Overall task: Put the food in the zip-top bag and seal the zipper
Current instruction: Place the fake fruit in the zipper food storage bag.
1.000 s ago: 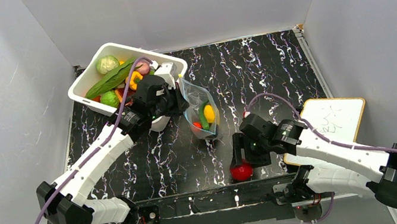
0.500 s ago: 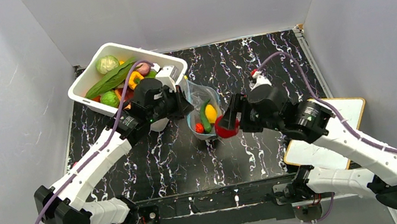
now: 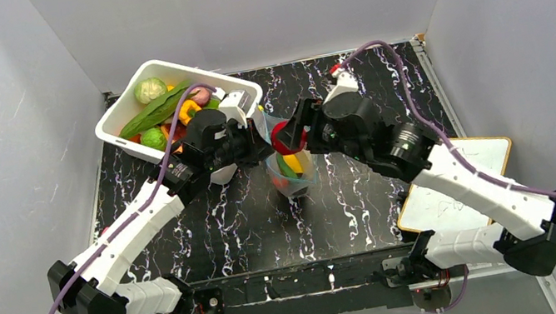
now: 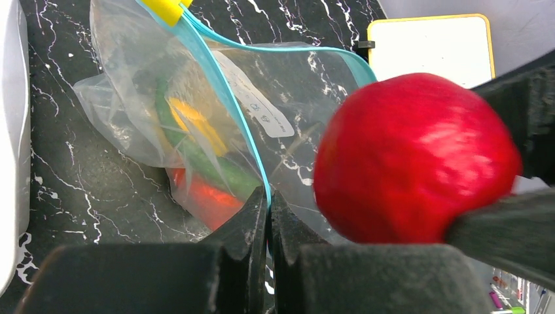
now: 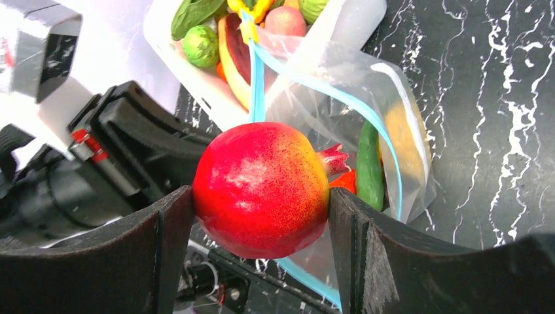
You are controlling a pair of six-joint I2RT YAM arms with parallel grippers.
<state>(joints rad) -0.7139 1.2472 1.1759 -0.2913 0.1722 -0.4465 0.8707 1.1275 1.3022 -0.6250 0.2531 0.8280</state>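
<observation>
Left gripper (image 4: 268, 196), extended toward 1 o'clock, pinches the zip-top bag (image 4: 124, 98); right gripper (image 5: 262, 196), toward 10 o'clock, clamps red fruit (image 4: 412, 157).

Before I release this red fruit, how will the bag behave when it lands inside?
The zip-top bag looks thin and crinkled, so it will probably sag rather than hold its mouth open. Only the left gripper, pinched on the blue zipper edge, props it. The red fruit looks round and wide against the opening, so it may catch or roll off.
</observation>
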